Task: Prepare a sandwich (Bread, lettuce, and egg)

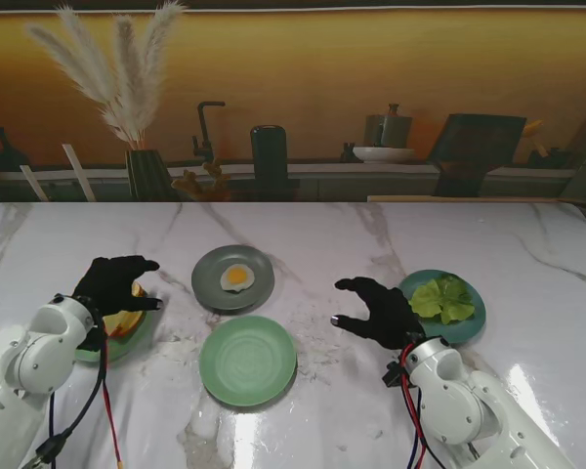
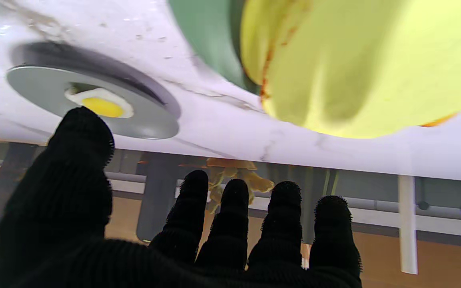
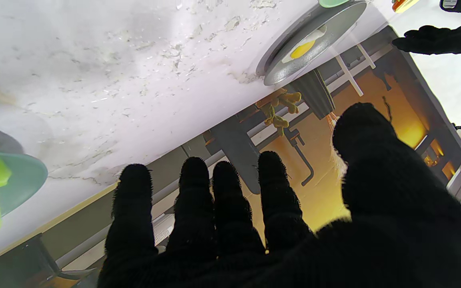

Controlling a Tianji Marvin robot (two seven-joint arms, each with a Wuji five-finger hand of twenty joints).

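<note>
Readable text: none in any view.
Labels, brands, numbers: none legible on the plates, the bench or the backdrop.

Kitchen mock-up, marble table (image 1: 371, 234), behind it a backdrop with tap (image 1: 207, 127), pot (image 1: 389, 127), counter (image 1: 322, 174)

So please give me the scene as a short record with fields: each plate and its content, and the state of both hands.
grey plate: holds the fried egg
empty green plate: nearest to me, centre of the table
left green plate: holds the bread, mostly hidden by the left hand
teal plate: holds the lettuce, on the right
left hand: open, over the bread, contact not clear
right hand: open, holds nothing, beside the teal plate
</note>
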